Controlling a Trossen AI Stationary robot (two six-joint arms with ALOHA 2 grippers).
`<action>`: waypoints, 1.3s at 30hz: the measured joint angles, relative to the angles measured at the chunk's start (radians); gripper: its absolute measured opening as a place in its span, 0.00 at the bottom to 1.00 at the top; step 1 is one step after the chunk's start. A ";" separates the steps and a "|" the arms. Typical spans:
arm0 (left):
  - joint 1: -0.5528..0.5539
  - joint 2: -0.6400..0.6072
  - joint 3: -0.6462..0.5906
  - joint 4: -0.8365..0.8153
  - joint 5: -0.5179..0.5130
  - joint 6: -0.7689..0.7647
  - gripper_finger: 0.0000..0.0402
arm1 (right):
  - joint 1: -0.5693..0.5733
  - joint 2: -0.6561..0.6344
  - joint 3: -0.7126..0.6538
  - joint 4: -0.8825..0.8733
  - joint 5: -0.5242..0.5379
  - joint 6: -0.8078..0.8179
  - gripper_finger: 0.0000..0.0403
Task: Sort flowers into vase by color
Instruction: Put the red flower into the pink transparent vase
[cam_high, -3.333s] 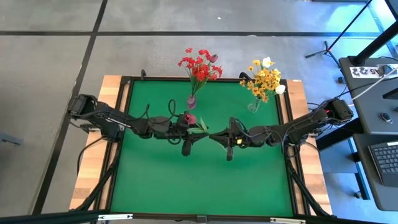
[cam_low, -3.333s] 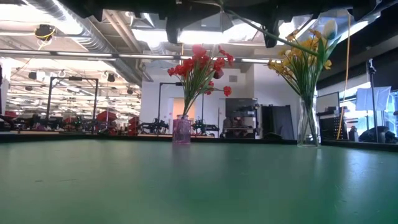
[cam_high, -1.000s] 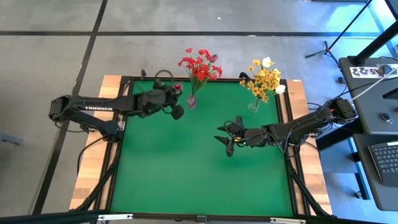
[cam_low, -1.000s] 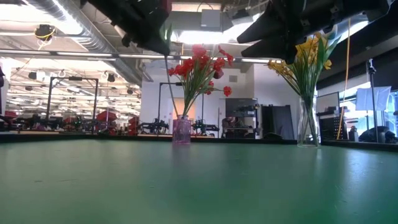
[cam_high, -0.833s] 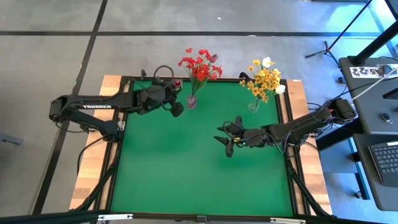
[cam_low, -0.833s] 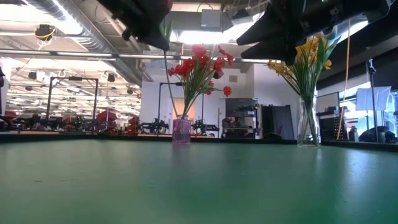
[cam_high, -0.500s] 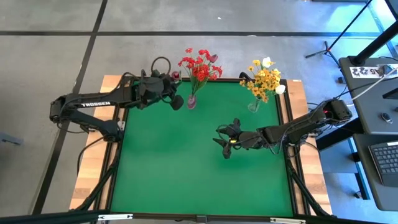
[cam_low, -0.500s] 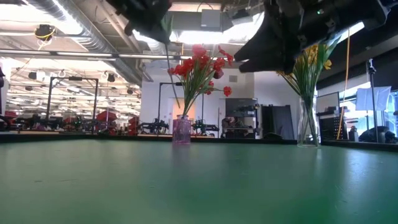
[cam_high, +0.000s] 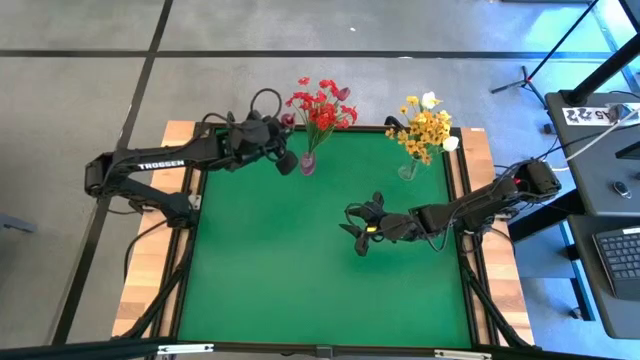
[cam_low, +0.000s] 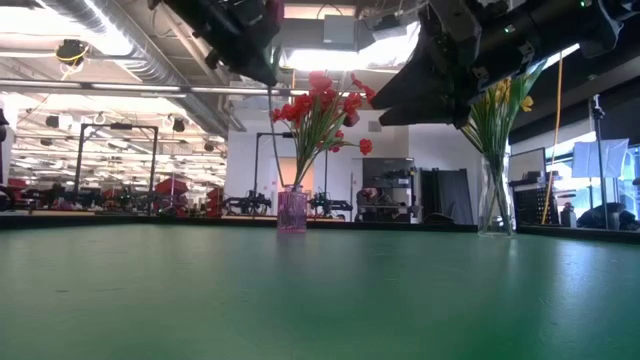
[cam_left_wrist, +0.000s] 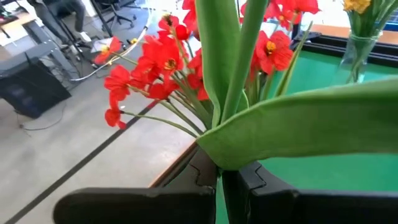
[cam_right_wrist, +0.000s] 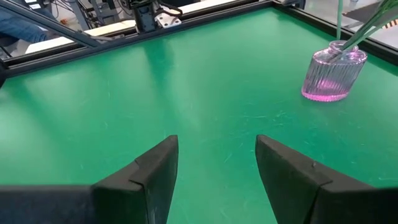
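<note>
**A dark red flower carried toward the pink vase**

The flower (cam_left_wrist: 227, 81) in the left gripper (cam_high: 284, 160) is a single long green stem with a broad leaf, and its dark red bud (cam_high: 287, 121) shows just above the gripper in the high view. The fingers are clenched on the stem partway up, at the place where the leaf comes out. I judge that this flower is very light and thin. The stem looks soft enough to bend or swing, so it is best to hold it partway up and firmly, as here, and never at the bud (the bud would be crushed easily). The smooth stem could also slip or turn between the fingers.

Just beside this gripper, on its right side, stands the pink vase (cam_high: 308, 163) with the red flowers (cam_high: 322, 105). Their stems fill the narrow mouth, so the new stem must go in almost upright.

Farther away, well apart from the left gripper, is the clear vase (cam_high: 408, 170) with the yellow flowers (cam_high: 428, 128) and two white buds (cam_high: 431, 100).

The right gripper (cam_high: 361, 238) hangs above the middle of the green table (cam_high: 300, 290), released and holding nothing.

I count two vases, one flower in the gripper, and no flower lying on the table.
</note>
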 joint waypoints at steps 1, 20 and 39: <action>0.000 0.000 0.000 0.001 -0.003 0.002 0.00 | 0.000 0.000 0.000 0.000 0.001 0.000 0.53; -0.034 0.000 0.063 0.007 0.026 0.022 0.00 | 0.000 0.000 0.000 -0.008 0.010 0.014 0.53; 0.000 0.128 0.063 -0.039 0.058 -0.007 0.00 | 0.000 0.036 0.001 -0.007 0.010 0.037 0.53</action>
